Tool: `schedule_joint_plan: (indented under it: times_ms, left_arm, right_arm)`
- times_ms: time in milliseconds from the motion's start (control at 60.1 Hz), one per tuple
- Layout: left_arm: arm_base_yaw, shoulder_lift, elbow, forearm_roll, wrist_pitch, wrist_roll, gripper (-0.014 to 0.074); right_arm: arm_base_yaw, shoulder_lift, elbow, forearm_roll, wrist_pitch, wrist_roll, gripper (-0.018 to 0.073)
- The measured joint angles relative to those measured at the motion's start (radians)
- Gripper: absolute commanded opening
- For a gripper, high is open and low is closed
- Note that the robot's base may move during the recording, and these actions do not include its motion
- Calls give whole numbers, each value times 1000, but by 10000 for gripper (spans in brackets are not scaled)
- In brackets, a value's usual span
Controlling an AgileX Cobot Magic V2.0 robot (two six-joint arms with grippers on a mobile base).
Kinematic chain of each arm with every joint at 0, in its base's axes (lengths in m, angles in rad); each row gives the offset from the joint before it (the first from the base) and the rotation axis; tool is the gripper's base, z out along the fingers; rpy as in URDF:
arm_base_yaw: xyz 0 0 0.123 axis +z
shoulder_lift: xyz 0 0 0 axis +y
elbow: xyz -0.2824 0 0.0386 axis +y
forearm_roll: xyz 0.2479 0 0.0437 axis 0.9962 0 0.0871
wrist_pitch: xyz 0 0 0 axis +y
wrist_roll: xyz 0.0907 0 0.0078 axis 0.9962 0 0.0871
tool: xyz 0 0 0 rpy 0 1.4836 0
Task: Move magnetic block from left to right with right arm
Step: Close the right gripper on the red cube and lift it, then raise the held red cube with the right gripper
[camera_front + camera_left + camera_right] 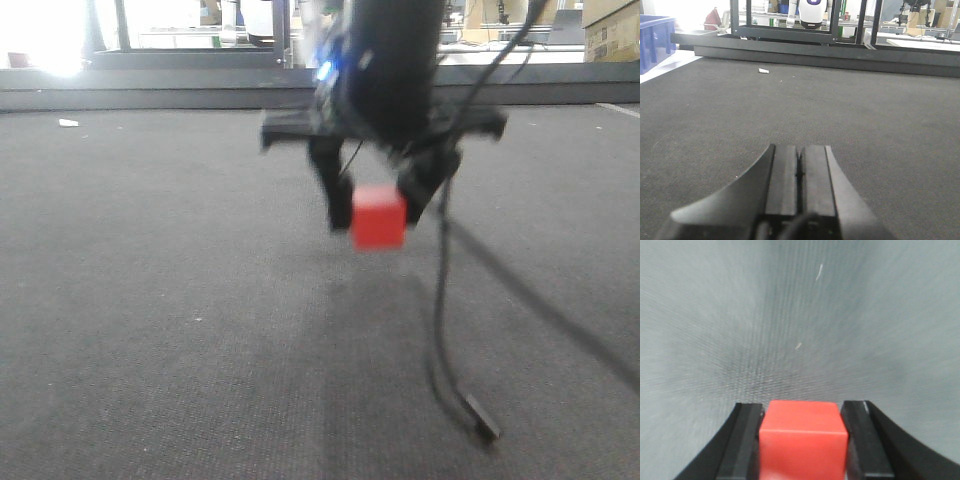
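Note:
The magnetic block [379,217] is a small red-orange cube hanging above the grey carpet, held between the two black fingers of my right gripper [380,205]. The right arm [392,70] comes down from the top centre, with a blue light on it. In the right wrist view the magnetic block [803,440] fills the gap of the right gripper [803,412], both fingers pressed against its sides, carpet well below. My left gripper [800,150] is held level, well above the carpet, shut, with nothing between its fingers.
A black cable [445,330] trails from the right arm down to the carpet at the front right. A dark raised ledge [150,95] borders the carpet at the back. A small white scrap [763,71] lies far left. A blue crate [655,37] stands beyond the carpet's left edge.

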Motion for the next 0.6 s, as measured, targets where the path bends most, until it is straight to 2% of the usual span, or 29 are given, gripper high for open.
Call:
schedule_joint_plan:
  times_ms: [150,283,599]
  left_arm:
    - [0,0,0,0,0,0,-116]
    - [0,0,0,0,0,0,-116]
    - [0,0,0,0,0,0,-116]
  right_arm:
    - [-85,-115,33,16,0,-119,140]
    - [-180,-242,128,29,-19,-225,140]
    - [-421,-594,525,40,-150,-405,140]
